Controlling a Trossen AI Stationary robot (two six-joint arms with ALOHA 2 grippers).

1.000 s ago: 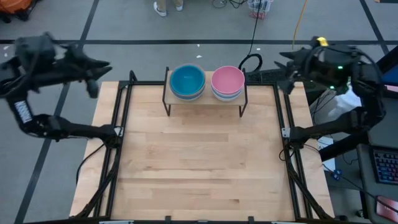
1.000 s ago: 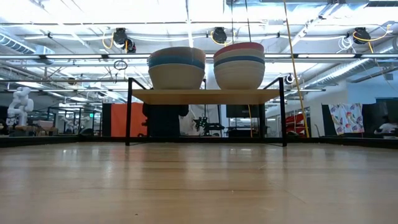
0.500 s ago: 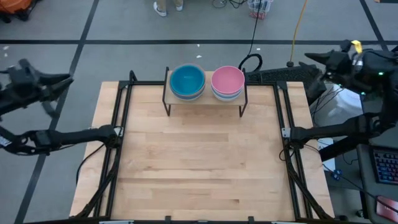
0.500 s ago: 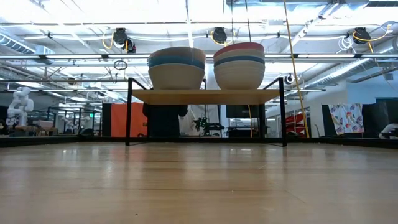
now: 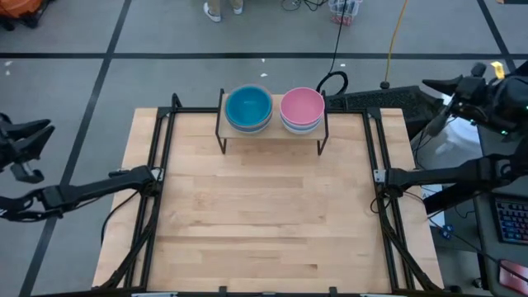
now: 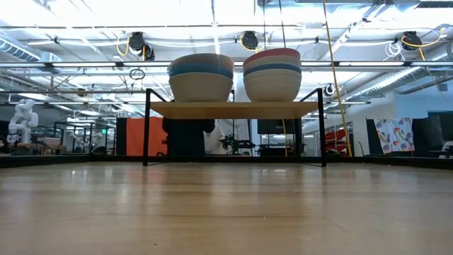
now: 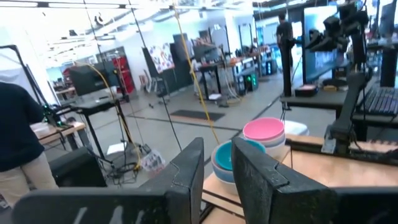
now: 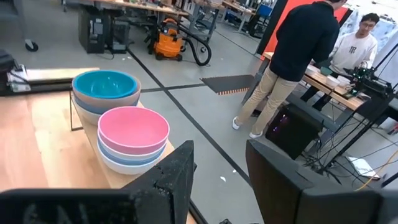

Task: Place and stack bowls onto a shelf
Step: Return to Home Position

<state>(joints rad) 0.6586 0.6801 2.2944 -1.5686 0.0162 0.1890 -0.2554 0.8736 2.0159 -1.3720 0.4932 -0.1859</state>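
Note:
Two stacks of bowls stand on the shelf (image 5: 274, 130) at the table's far edge. One is topped by a blue bowl (image 5: 248, 107), the other by a pink bowl (image 5: 302, 107). In the low view the blue-topped stack (image 6: 201, 76) and the pink-topped stack (image 6: 272, 74) rest by their bases on the wooden plank (image 6: 233, 110). My left gripper (image 5: 31, 148) is open, out beyond the table's left edge. My right gripper (image 5: 437, 101) is open, out beyond the right edge near the far corner. Both wrist views look at the stacks from afar, the left gripper (image 7: 217, 149) and the right gripper (image 8: 221, 149) holding nothing.
The wooden tabletop (image 5: 264, 206) spreads in front of the shelf, framed by black rails. A black cable (image 5: 334, 81) loops behind the shelf. A keyboard (image 5: 511, 219) sits to the right. A person in dark clothes (image 8: 298, 56) stands on the floor beyond the table.
Both arms have swung outward, away from the shelf. The left gripper has gone toward the table's left and near side, beyond the left edge. The right gripper has gone to the right, beyond the right edge. The bowl stacks have stayed where they were.

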